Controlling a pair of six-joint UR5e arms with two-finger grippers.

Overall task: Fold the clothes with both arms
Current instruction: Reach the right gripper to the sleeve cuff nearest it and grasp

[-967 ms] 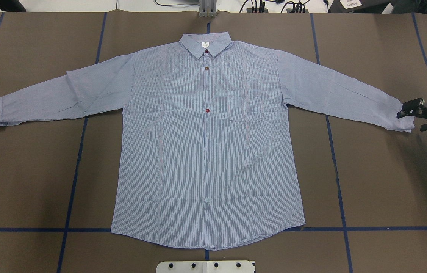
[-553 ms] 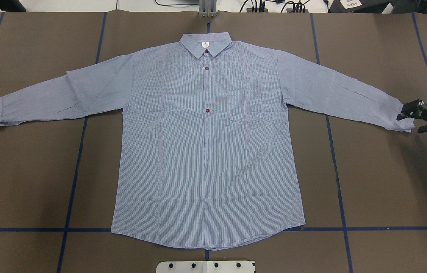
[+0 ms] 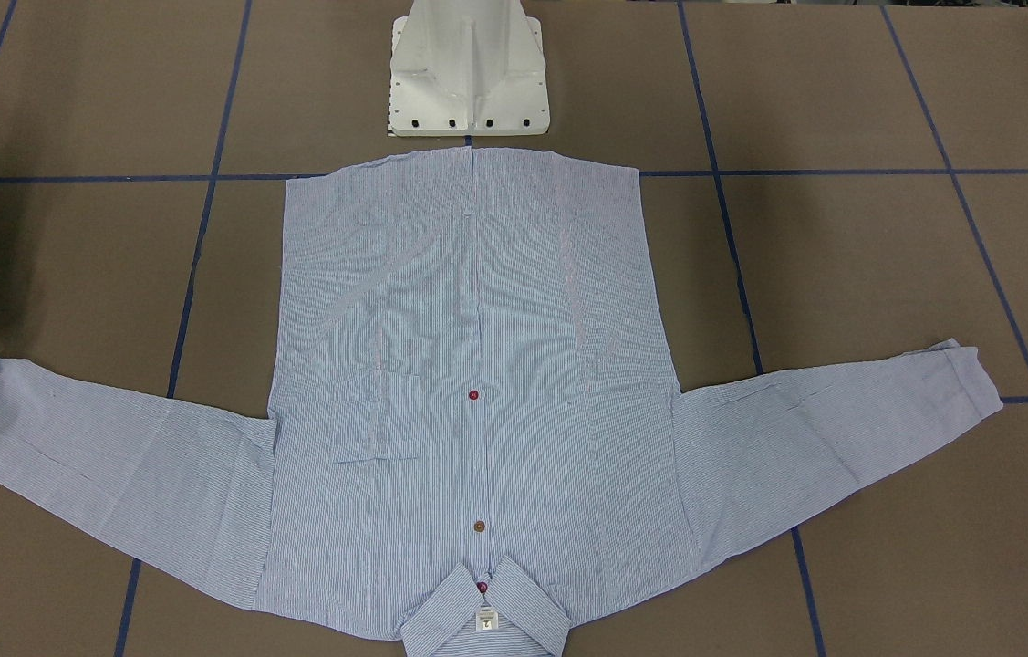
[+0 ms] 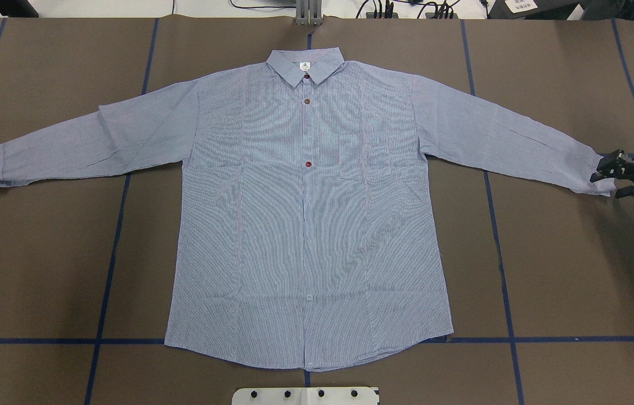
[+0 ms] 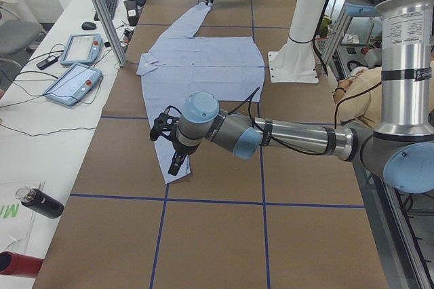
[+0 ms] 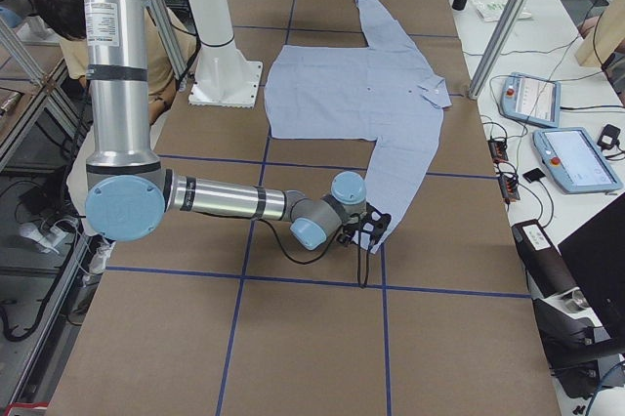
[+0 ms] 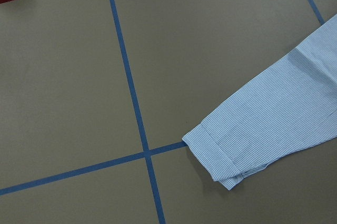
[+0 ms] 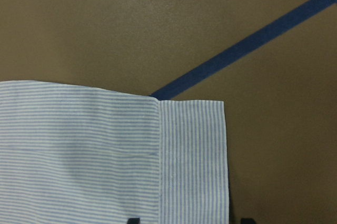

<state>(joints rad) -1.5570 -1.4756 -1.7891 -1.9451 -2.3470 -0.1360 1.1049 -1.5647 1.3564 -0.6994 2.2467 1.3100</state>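
A: Report the work surface and the garment.

B: The table (image 4: 564,270) is covered in brown sheeting divided by blue tape lines (image 4: 108,270); the shirt (image 4: 308,225) lies flat on it, front side up, both sleeves extended outward, collar (image 4: 305,64) at the edge far from the robot; the hem sits just short of the white pedestal base (image 3: 468,73).

A: Arm positions?

B: The right arm (image 6: 225,199) reaches low across the table to the right-hand sleeve end; the left arm (image 5: 291,136) extends out over the left-hand sleeve, with its wrist well above the fabric.

A: State of the right gripper?

B: The right gripper (image 4: 609,179) is at the cuff (image 4: 602,179) of that sleeve; its fingers are spread, one on either side of the cuff edge; in the right wrist view the two fingertips (image 8: 134,220) show at the bottom margin with the striped cuff between them; the views do not settle whether they touch the cloth.

A: And the left gripper?

B: The left gripper (image 5: 168,141) appears only in the side view; its fingers are spread wide open; the left wrist camera shows the other cuff (image 7: 216,155) lying flat beside a tape crossing.

A: Small details?

B: Chest pocket (image 4: 363,157); red and brown buttons (image 4: 307,163) down the placket; a white neck label (image 4: 305,65) inside the collar.
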